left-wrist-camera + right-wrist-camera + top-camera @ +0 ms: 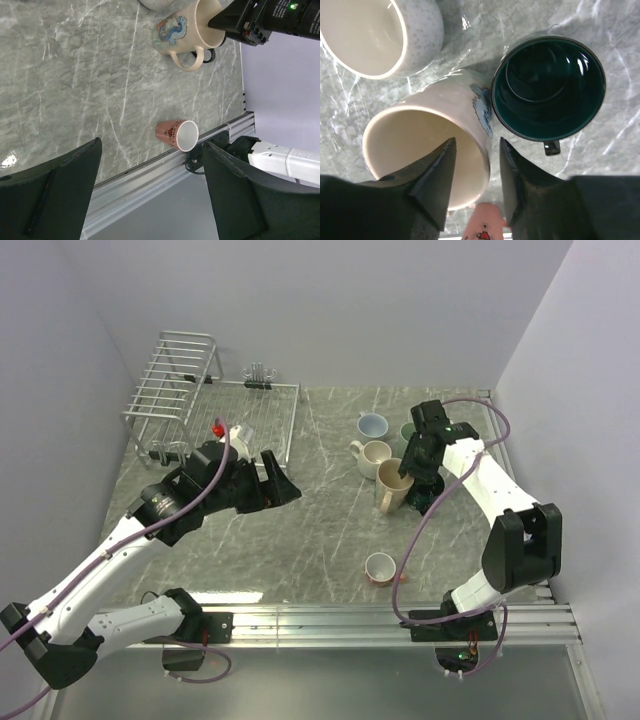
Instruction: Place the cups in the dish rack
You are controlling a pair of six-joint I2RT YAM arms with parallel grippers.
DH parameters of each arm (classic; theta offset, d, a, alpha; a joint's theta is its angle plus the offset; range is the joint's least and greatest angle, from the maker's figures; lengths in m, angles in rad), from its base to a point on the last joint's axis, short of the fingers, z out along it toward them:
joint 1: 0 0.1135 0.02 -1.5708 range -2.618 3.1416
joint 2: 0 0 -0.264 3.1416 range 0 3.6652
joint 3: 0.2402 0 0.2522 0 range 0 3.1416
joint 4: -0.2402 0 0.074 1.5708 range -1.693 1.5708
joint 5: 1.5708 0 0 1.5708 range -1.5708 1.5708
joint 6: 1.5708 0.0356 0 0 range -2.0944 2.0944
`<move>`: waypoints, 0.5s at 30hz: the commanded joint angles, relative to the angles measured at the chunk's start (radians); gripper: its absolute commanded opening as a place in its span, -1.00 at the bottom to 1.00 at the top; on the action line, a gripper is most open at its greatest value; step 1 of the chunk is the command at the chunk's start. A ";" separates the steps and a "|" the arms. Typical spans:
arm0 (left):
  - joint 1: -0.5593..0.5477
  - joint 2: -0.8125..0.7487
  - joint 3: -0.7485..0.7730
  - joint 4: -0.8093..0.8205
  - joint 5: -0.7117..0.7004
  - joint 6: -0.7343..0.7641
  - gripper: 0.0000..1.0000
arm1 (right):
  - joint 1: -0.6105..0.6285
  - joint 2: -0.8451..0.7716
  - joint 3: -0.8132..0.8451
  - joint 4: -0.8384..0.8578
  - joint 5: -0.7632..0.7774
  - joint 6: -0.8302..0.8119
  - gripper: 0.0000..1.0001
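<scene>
The silver wire dish rack [215, 410] stands at the far left and holds no cups. The cups cluster at the right: pale blue [372, 425], pale green [407, 432] half hidden by the arm, cream-white [372, 456], and tall beige [390, 490]. The orange-red cup [380, 568] sits apart near the front. My right gripper [477, 141] is open and straddles the beige mug's [420, 145] rim, one finger inside and one outside. The dark green-black mug [547, 87] is beside it. My left gripper [275, 483] is open and empty mid-table. Its view shows the orange-red cup [176, 135].
A small caddy [260, 375] hangs at the rack's far edge. The metal rail [400, 620] runs along the table's near edge, close to the orange-red cup. Walls close in the table at the left, back and right.
</scene>
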 commanded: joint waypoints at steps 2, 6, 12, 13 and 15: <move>-0.005 -0.007 0.005 -0.014 -0.010 0.026 0.74 | 0.003 0.011 -0.028 0.068 0.014 0.028 -0.13; -0.005 0.011 0.017 -0.031 -0.021 0.039 0.73 | 0.006 0.010 -0.060 0.091 0.011 0.037 -0.21; -0.004 0.013 0.011 -0.033 -0.023 0.046 0.74 | 0.007 0.018 -0.065 0.093 0.008 0.038 -1.00; -0.005 0.013 0.009 -0.030 -0.024 0.046 0.74 | 0.007 0.016 -0.053 0.088 0.008 0.037 -1.00; -0.004 0.010 0.006 -0.030 -0.024 0.045 0.74 | 0.012 0.008 -0.035 0.069 0.019 0.031 -1.00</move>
